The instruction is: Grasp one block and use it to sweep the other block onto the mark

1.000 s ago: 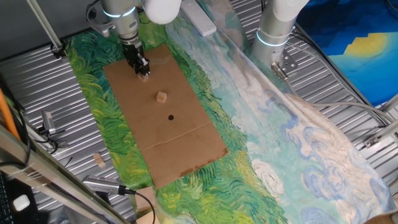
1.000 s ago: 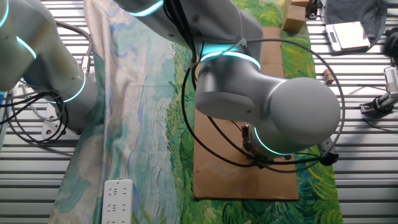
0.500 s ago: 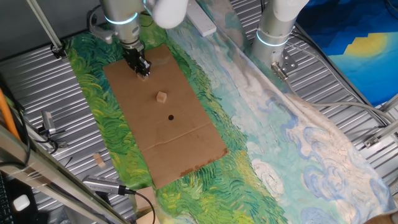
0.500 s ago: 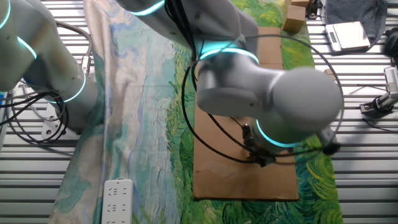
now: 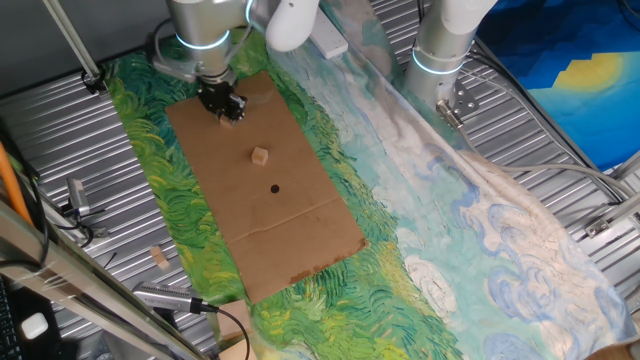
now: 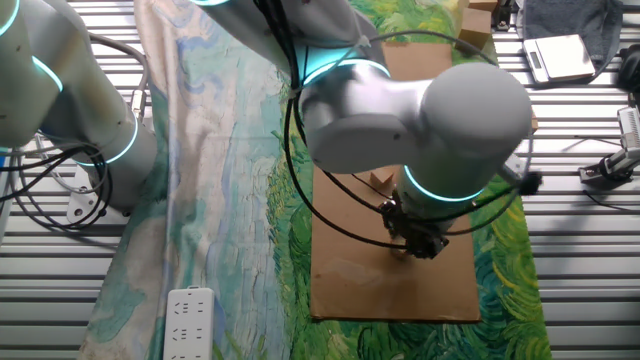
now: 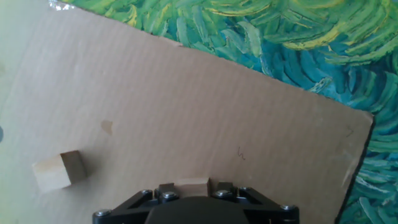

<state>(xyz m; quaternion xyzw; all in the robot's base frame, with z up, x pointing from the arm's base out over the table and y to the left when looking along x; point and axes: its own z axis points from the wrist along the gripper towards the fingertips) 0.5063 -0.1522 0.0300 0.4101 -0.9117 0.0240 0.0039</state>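
A brown cardboard sheet [image 5: 300,230] lies on the painted cloth. A loose wooden block [image 5: 260,155] sits near its middle, and the mark [image 5: 275,188], a small black dot, is just nearer the camera than that block. My gripper [image 5: 226,108] stands at the sheet's far end, shut on a second wooden block [image 7: 191,185] held low at the cardboard. In the hand view the loose block [image 7: 59,170] lies to the left of my gripper [image 7: 191,188]. In the other fixed view the arm hides the mark, while the loose block [image 6: 382,180] and my gripper [image 6: 415,247] show.
A second robot base [image 5: 440,50] stands at the back right. A white power strip [image 5: 322,35] lies beyond the cardboard. A spare wooden block [image 5: 158,257] lies off the cloth at the left, on the ribbed metal table [image 5: 60,150]. A small stain [image 7: 107,127] marks the cardboard.
My wrist has turned and the arm has swung round above the sheet. The gripper has turned in place with its block still in it. The loose block has not moved.
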